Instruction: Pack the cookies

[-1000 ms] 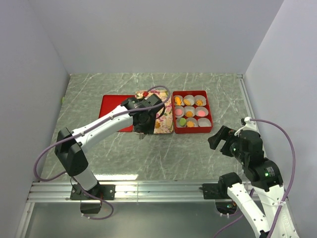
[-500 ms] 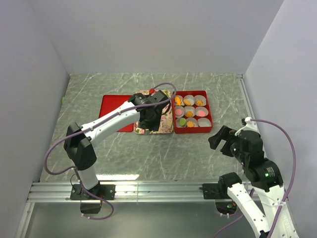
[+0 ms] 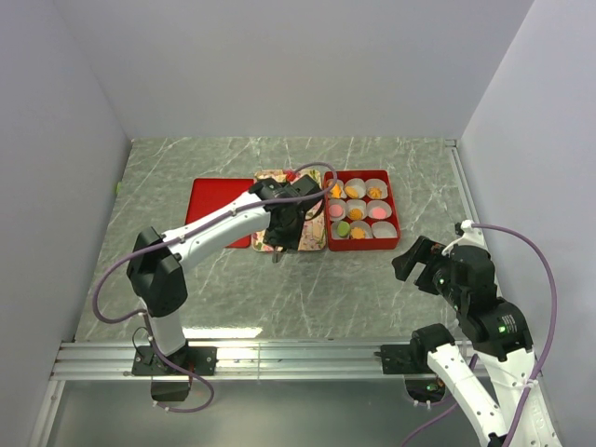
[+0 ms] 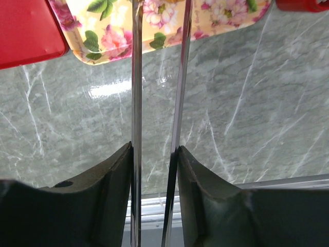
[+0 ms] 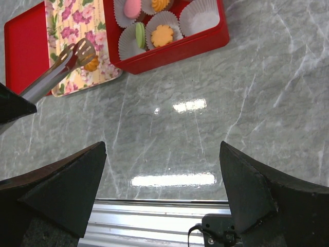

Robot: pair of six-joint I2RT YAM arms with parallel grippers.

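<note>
Tongs (image 5: 54, 71) clamped in left hand (image 4: 154, 150), closed tight on the handles, leaving the two blades a narrow slit apart. Reaches from the near side toward the box (image 5: 169, 51), long axis of tongs slanting at the box's near left corner. Last loose cookie (image 5: 92, 64): orange, on the floral tray (image 5: 72, 20), just beside that same corner and right at the tong tips. Cannot tell from either wrist view whether pinched between the tips or only touched by them; tips cut off at the top of the left wrist view. Eight other cookies (image 3: 355, 213) already in cups inside the box. One empty cup (image 5: 201, 15) at the box's near right corner, probably the target. Calls for a short carry along the box's near edge, rightward from the hand. Right hand (image 5: 162, 154) wide open, holding nothing, well off the box toward the near right, farther from the cookie than the left. Red lid (image 3: 207, 194) beyond the tray from the box, flat on the table (image 3: 307, 289).
</note>
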